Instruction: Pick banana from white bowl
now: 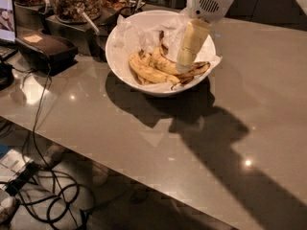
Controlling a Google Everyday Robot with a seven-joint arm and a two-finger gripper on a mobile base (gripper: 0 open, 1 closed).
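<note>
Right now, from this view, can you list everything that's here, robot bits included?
Bowl: one, white, far side of the table.
Paper: one crinkled sheet, white, lining the bowl.
Bananas: a few, yellow with brown spots, inside the bowl.
Jars of nuts: two, clear glass, behind the bowl at left.
Box: one, black, left of the bowl.
Cables: several, black, off the left edge to the floor.
Table: one, grey-brown, across the view.
Gripper: one, cream, above the bowl, over the bananas.
</note>
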